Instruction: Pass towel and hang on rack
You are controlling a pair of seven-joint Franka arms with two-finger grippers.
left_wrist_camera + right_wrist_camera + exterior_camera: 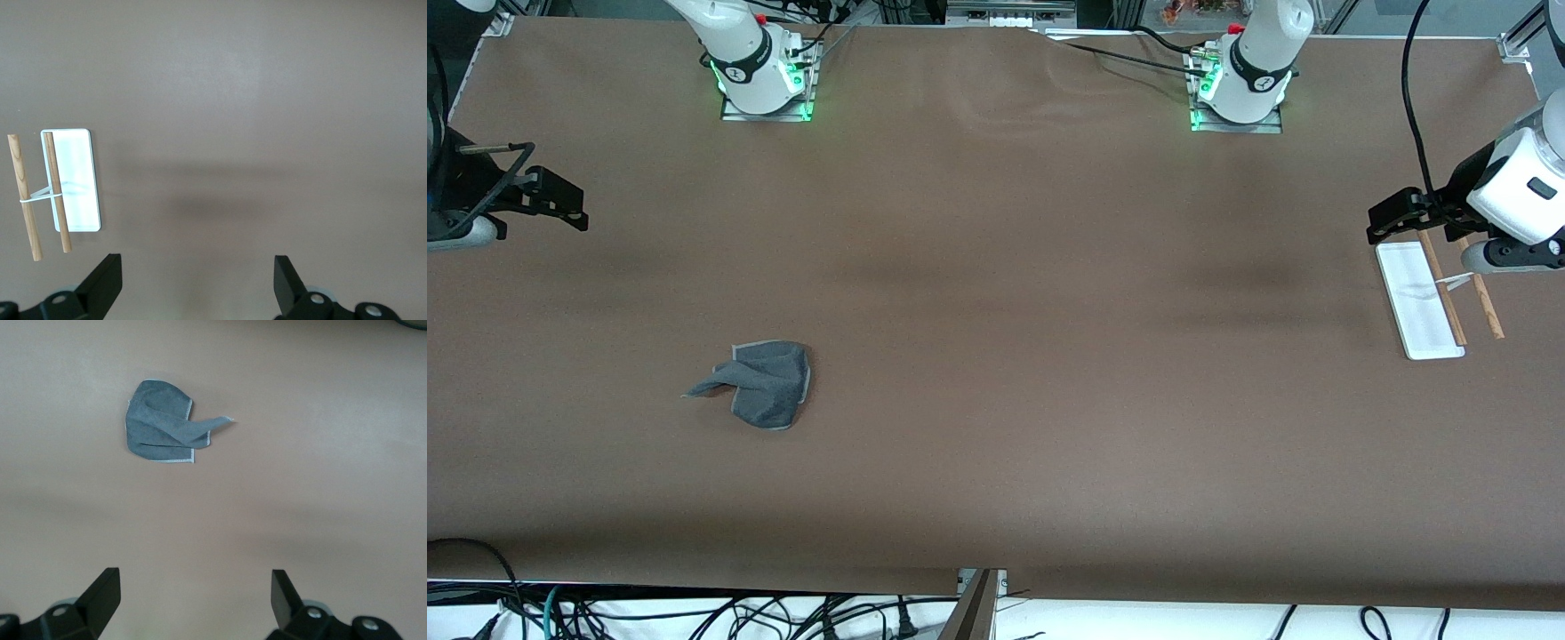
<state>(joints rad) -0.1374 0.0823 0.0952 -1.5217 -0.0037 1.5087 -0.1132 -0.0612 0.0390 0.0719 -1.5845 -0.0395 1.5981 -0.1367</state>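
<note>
The towel (769,384) is a crumpled dark grey cloth with a lighter edge, lying on the table toward the right arm's end. It also shows in the right wrist view (160,423). The rack (1418,300) stands at the left arm's end: a flat white base with two thin wooden rods (1485,298). It shows in the left wrist view too (75,177). My right gripper (560,203) is open and empty over bare table, well apart from the towel (193,583). My left gripper (1394,216) is open and empty over the table beside the rack (197,267).
The brown table cover (996,293) is flat with a few wrinkles near the arm bases. Cables hang below the table's front edge (694,613). A black cable (1414,107) runs to the left arm.
</note>
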